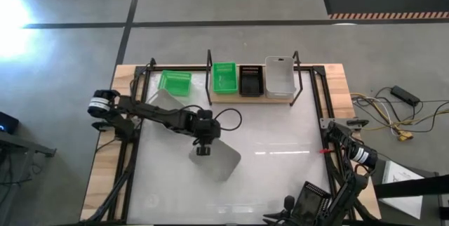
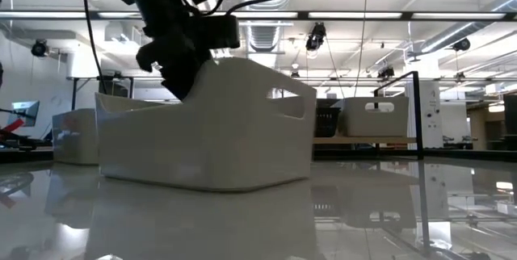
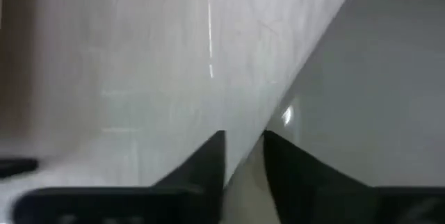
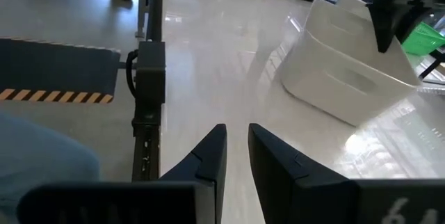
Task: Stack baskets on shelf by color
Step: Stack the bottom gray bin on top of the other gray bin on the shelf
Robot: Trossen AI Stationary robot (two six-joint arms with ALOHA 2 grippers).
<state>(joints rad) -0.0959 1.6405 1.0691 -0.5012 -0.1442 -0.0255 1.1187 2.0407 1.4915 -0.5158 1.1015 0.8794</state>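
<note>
We start with the bench point(image 1: 280, 184), a broad white top filling the lower middle of the high view, and the shelf point(image 1: 235, 98) lying along its upper edge. On the shelf we count three stacks side by side: a green basket point(image 1: 224, 76) on the left, a black mesh basket point(image 1: 251, 81) in the middle, and a white basket point(image 1: 279, 76) on the right. We judge the sorting well under way but not finished, since four baskets are off the shelf.

A second white basket point(image 1: 217, 157) sits at centre frame with the left pincer point(image 1: 203, 146) on its rim; in the left wrist view its fingers point(image 3: 208, 158) are closed narrowly on the basket's wall. It belongs, we think, on the white stack at upper right.

Another green basket point(image 1: 175, 82) waits upper left, just beside the shelf.

The right pincer point(image 4: 237, 147) hangs idle at lower right, fingers nearly together and empty.
</note>
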